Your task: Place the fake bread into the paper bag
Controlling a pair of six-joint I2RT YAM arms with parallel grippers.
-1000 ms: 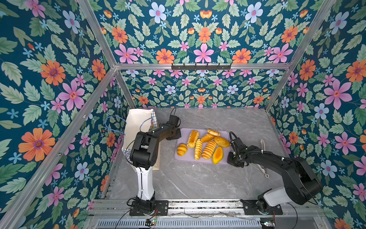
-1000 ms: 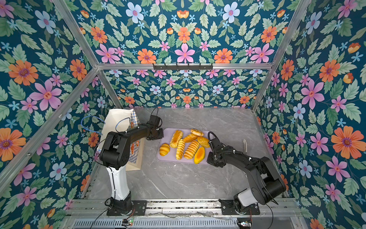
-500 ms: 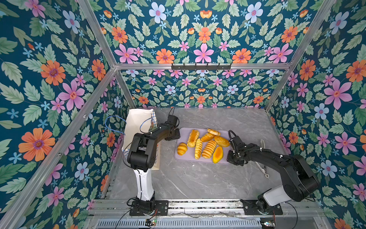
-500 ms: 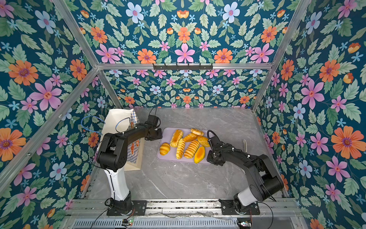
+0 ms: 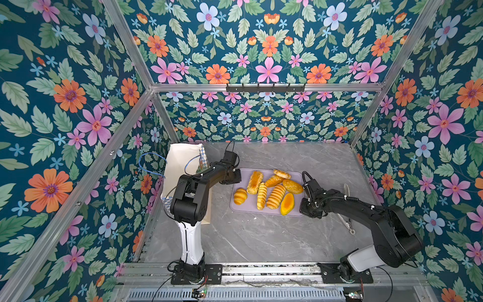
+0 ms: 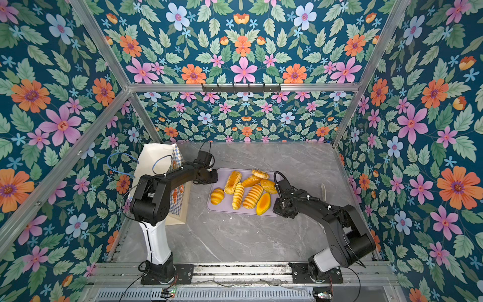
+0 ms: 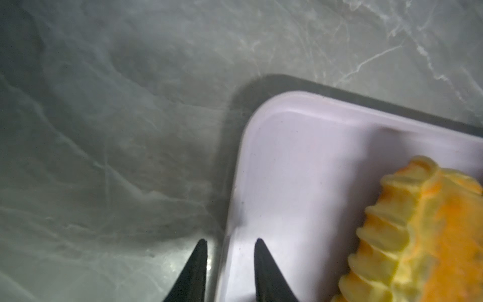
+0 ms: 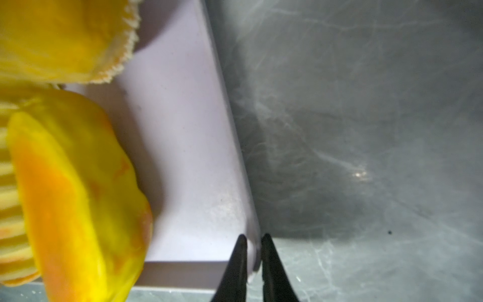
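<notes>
still, left end effector [image 7: 230,241] and right end effector [image 8: 253,236] straddle tray [image 7: 300,162] rim.

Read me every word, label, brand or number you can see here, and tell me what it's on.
No readable text in any view.
paper bag: printed side shows blue checks and an orange motif; any lettering is too small to read.
lilac tray, fake bread: no markings visible.

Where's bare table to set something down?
Free: marble table between lilac tray and front rail; also the strip behind the tray. Crowded: between paper bag and tray, under the left arm; right of tray, the right arm and metal tool.
</notes>
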